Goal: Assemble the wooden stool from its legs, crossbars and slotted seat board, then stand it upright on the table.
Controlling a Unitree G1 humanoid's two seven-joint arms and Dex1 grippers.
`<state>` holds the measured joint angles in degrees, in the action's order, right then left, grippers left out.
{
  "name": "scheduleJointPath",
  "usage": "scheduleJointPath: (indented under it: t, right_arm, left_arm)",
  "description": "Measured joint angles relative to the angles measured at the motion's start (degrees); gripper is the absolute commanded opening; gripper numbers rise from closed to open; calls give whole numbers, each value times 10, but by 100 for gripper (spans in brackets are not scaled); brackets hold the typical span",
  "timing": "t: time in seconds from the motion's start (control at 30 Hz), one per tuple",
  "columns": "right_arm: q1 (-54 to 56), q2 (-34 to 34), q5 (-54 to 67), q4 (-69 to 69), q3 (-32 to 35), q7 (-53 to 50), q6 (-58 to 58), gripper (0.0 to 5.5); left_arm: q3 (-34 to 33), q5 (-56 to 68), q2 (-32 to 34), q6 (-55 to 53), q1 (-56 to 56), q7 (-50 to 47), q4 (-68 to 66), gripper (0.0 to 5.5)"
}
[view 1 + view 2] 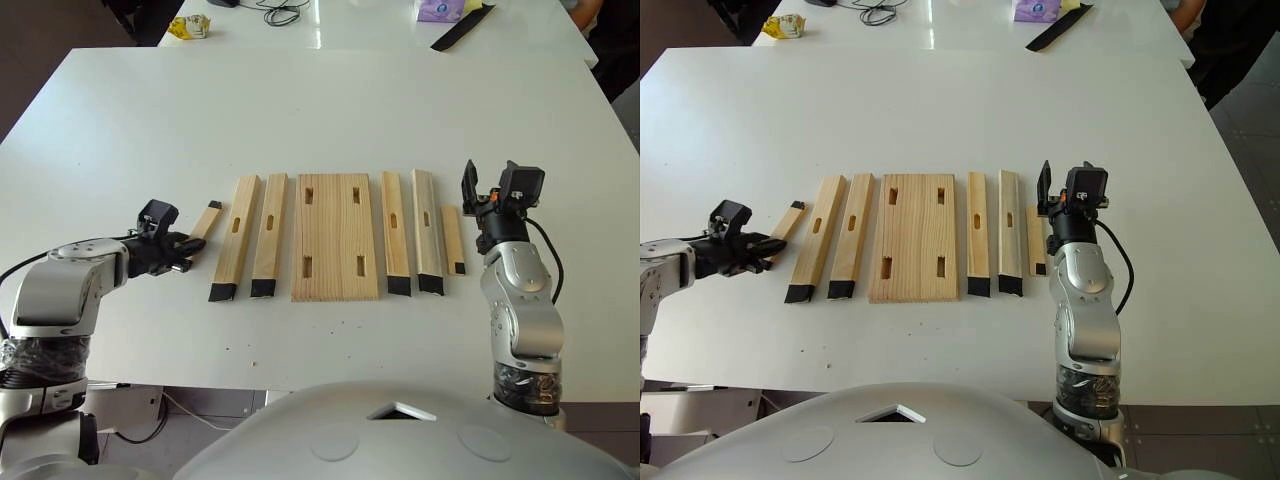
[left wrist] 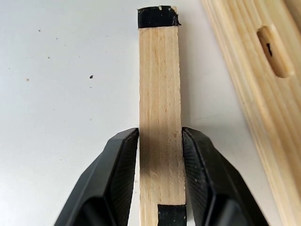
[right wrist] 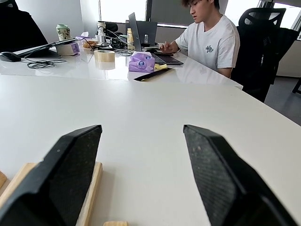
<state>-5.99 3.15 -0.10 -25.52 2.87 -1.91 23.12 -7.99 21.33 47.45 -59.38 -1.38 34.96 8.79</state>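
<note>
The slotted seat board [image 1: 335,236] lies flat in the middle of the white table [image 1: 330,110]. Two legs [image 1: 235,236] [image 1: 270,234] lie to its left and two more [image 1: 395,230] [image 1: 428,228] to its right, all with black-tipped near ends. At the far left, my left gripper [image 1: 186,246] is shut on the near end of a short crossbar [image 2: 160,70], its fingers [image 2: 120,155] pressed against both sides. A second short crossbar [image 1: 453,240] lies at the far right. Just right of it my right gripper [image 1: 490,185] points level over the table, open and holding nothing, fingers [image 3: 70,160] wide apart.
At the table's far edge sit a yellow packet [image 1: 190,27], cables [image 1: 282,12], a purple pack [image 1: 440,10] and a black strip [image 1: 462,28]. Bare tabletop stretches beyond the row of parts and along the near edge.
</note>
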Motion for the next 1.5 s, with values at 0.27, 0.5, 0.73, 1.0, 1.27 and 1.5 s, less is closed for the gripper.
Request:
scheduleJointPath:
  t: [0.27, 0.5, 0.73, 1.0, 1.27, 1.5]
  right_arm:
    - [6, 1, 0, 3, 2, 0, 0, 319]
    - [11, 3, 0, 6, 11, 1, 0, 319]
    - [15, 4, 0, 8, 13, 3, 0, 319]
    - [43, 21, 14, 20, 45, 16, 0, 319]
    - [104, 43, 164, 37, 122, 103, 31, 319]
    - [169, 147, 374, 84, 177, 289, 131, 319]
  left_arm:
    - [-10, 1, -8, -10, -1, -2, 4, 131]
    - [-28, 17, -21, -40, 27, -7, -9, 131]
    - [-31, 24, -29, -48, 56, -2, -32, 131]
    - [-65, 17, -31, 4, 105, -24, -74, 131]
    - [-102, 20, -72, 144, 172, -49, -36, 131]
    - [-62, 161, -161, 176, 215, 48, 70, 131]
